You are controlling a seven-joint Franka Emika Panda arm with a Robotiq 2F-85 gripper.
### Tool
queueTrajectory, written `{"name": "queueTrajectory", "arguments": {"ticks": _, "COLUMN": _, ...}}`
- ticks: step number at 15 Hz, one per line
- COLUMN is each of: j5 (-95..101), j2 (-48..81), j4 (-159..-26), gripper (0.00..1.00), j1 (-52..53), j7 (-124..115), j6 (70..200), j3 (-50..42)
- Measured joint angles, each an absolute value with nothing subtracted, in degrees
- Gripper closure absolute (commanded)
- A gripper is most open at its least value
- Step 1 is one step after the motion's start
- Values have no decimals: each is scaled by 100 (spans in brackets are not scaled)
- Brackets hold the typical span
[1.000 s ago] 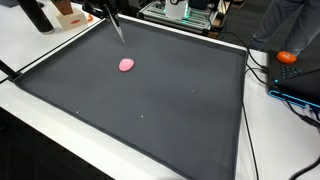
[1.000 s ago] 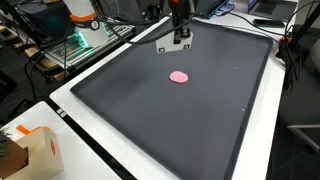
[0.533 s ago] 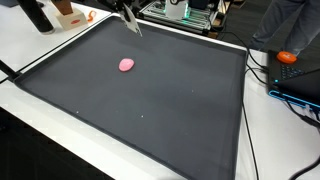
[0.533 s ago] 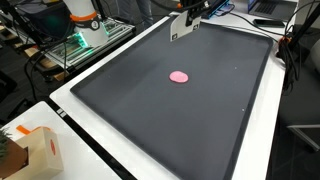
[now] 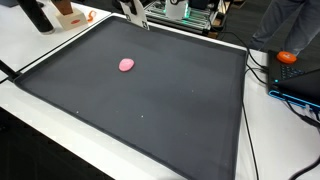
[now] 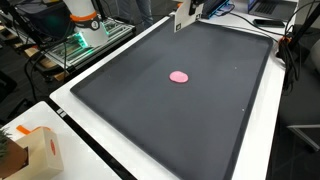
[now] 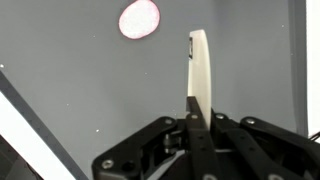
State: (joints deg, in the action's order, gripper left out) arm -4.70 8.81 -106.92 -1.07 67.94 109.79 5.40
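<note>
End effector (image 6: 183, 16) higher, off pink blob (image 6: 179, 76)

Blob (image 7: 139, 18): plain pink, no pattern. Mat (image 5: 150, 110): flat dark grey with a few pale specks and a black edge. Table (image 5: 25, 50): white. Gripper (image 7: 195, 42): black fingers, black body. Ball (image 5: 288, 57) off the mat: orange. Box (image 6: 35, 150): tan and white. Base (image 6: 80, 10): white, 1 orange band.

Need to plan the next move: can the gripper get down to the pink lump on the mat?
Probably yes. The pink lump lies alone on the black mat, and the gripper hangs near the mat's edge with nothing between. Its jaws look shut on a white flat piece, which would touch first.
</note>
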Motion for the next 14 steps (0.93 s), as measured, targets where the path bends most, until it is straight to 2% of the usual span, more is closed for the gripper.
{"name": "queueTrajectory", "arguments": {"ticks": 6, "j5": -471, "j2": 952, "j4": -10649, "gripper": 99, "j1": -115, "j7": 6761, "j6": 11008, "j3": 493}}
{"name": "queueTrajectory", "arguments": {"ticks": 14, "j5": -497, "j2": 1864, "j4": -10653, "gripper": 99, "j1": -389, "j7": 6771, "j6": 11731, "j3": 227}}
